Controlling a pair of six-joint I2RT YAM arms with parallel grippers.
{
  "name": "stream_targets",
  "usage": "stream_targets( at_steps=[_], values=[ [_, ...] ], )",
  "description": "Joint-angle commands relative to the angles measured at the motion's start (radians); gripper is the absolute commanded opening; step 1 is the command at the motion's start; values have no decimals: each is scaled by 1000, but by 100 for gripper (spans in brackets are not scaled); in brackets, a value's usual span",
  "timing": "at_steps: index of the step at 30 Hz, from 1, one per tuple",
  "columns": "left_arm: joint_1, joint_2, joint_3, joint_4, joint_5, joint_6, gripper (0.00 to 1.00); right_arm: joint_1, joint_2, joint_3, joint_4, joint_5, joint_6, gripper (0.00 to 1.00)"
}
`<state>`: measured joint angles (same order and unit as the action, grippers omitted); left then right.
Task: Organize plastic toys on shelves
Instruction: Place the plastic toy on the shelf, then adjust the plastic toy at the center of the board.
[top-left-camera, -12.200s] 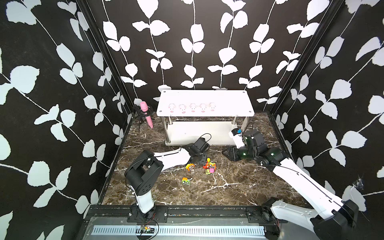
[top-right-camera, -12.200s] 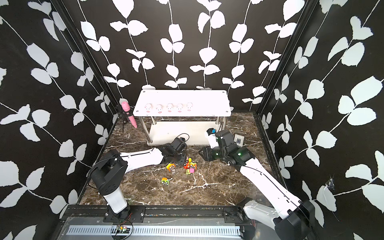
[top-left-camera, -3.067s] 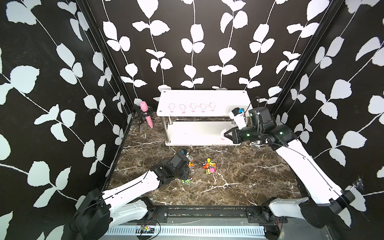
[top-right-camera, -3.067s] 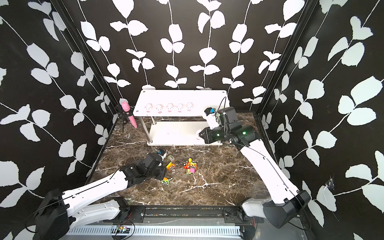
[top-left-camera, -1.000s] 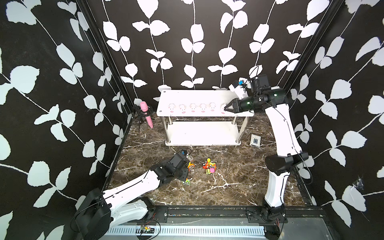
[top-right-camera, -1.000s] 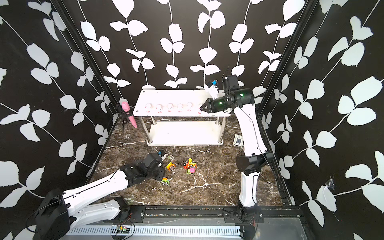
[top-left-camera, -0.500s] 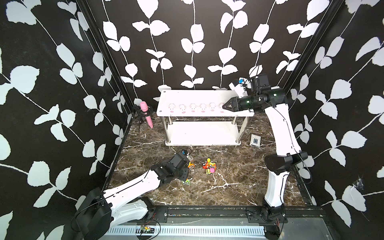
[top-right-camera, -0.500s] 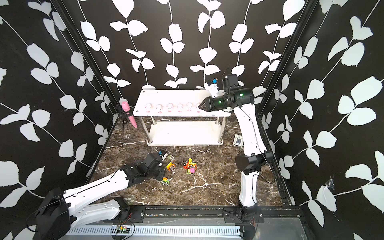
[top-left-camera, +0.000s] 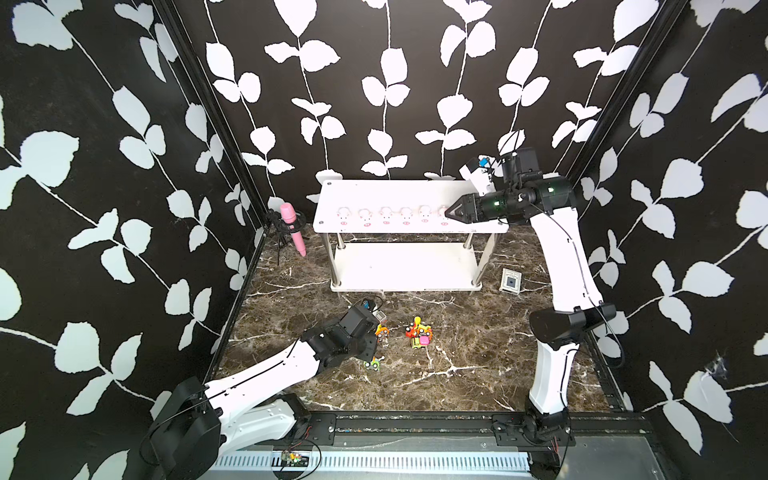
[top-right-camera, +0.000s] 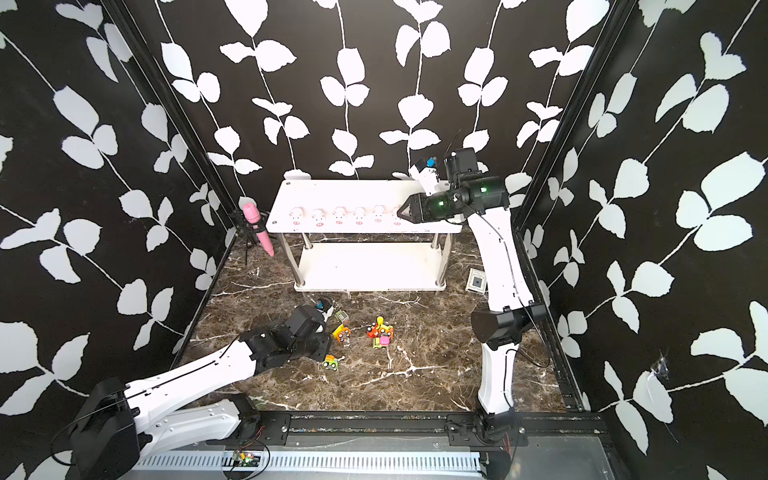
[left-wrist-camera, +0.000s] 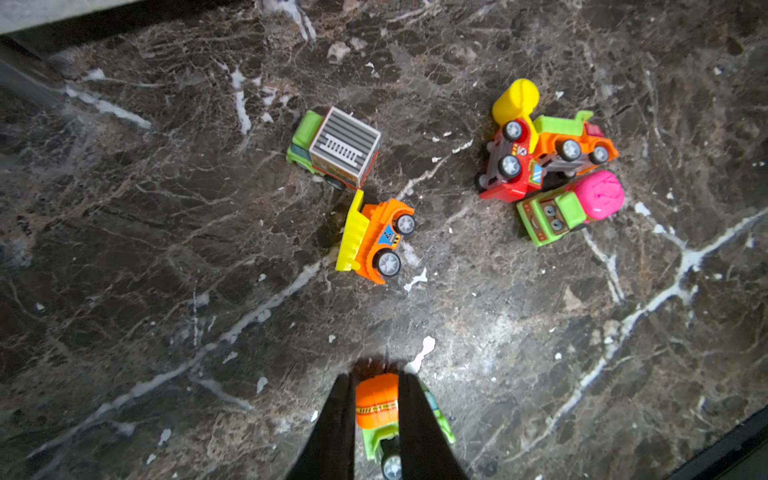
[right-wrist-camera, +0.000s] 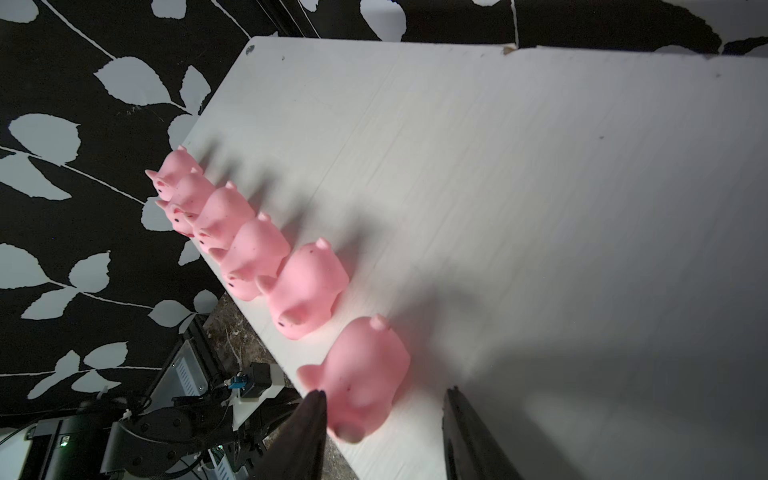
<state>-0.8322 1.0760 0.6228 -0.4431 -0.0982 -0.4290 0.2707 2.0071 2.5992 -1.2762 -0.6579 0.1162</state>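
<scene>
Six pigs (right-wrist-camera: 249, 253) stand in a row on the rack's (right-wrist-camera: 540, 187) top board, the last pig (right-wrist-camera: 365, 374) between the right claw's (right-wrist-camera: 385, 392) spread jaws. The left claw (left-wrist-camera: 376, 376) hovers above a mixer truck (left-wrist-camera: 376, 401) on the floor (left-wrist-camera: 166, 249). Five cars (left-wrist-camera: 376, 239) lie beyond it, none shelved, so roughly half is done.

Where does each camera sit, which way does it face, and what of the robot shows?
Top views: high at the near edge, facing down and forward at shelves and marble tabletop; left arm, right arm whole.
Left wrist: on the left arm, facing down at the tabletop; left gripper fingers partly open above an orange-drum truck.
Right wrist: just above the top shelf, facing along six pigs; right gripper fingers open.
Shared: pigs appear in right wrist and both top views.
</scene>
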Motion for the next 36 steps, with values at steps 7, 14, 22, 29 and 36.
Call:
stream_targets(
  at_steps=[7,14,22,29,36],
  values=[
    [7,-36,7,3,-29,-21,26,-3,-110,-10,29,17,-3,52],
    [11,-70,-5,6,-74,-47,32,28,-261,-234,112,20,-8,52],
    [28,-40,-1,23,-71,-74,38,115,-557,-751,391,91,77,51],
    [33,37,0,80,-2,-68,43,176,-743,-1130,560,162,168,51],
    [45,120,12,131,-4,-68,51,260,-819,-1431,673,241,224,50]
  ],
)
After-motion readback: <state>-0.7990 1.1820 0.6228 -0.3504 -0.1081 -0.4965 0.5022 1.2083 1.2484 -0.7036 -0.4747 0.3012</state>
